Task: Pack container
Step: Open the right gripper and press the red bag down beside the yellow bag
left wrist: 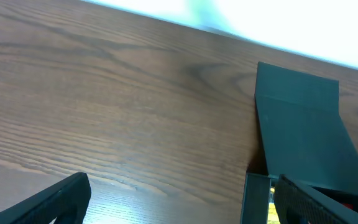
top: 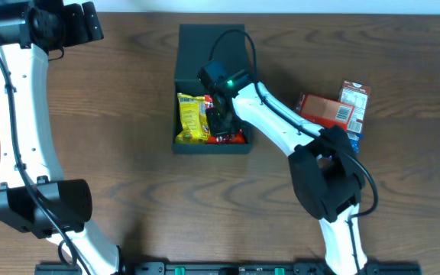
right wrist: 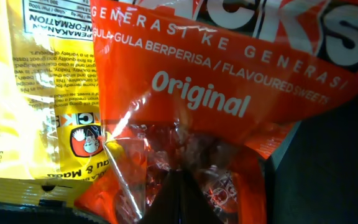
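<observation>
container (top: 212,46) near the middle of the counter (top: 128,99), toward its far edge, flap lid swung open and lying flat behind the box. inside, against the left wall, yellow packet (top: 192,118); just beside it on the right, partly overlapping, orange-red packet (top: 237,137) printed "original". right arm reaching in from the near right, right fingers (top: 218,122) down inside the box, over the orange-red packet. in the right wrist view, two dark fingertips visible at the bottom edge, shut together, lying against the clear crinkled window of the orange-red packet; cannot tell whether pinching it. left fingers (top: 79,27) off at the far left corner of the counter, well apart from the box, spread wide with only bare wood between them; in the left wrist view, open lid and a corner of the box off to the right. on the counter right of the box, apart from it, orange-red carton (top: 319,111) with a barcoded packet (top: 353,103) touching its right side, right arm's elbow covering their near ends.
</observation>
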You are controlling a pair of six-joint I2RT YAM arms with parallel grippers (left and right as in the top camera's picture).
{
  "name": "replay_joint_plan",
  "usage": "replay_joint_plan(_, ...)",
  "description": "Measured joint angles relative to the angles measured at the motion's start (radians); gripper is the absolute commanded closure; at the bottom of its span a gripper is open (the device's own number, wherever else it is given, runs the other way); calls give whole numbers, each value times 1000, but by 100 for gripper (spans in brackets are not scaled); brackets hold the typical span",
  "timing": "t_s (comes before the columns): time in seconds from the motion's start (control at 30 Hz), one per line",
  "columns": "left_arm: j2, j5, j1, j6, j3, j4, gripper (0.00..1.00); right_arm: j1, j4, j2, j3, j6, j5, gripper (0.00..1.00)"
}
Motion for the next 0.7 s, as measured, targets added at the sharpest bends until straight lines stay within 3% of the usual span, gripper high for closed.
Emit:
replay_joint_plan(0.23,0,0,0,0,0,0,5,0,-6,-4,-5,0,17,99)
replay_joint_plan(0.4,0,0,0,0,0,0,5,0,-50,-3,84,-24,25,98)
replay_joint_plan(0.7,0,0,0,0,0,0,5,0,27,-5,174,-174,-145,98)
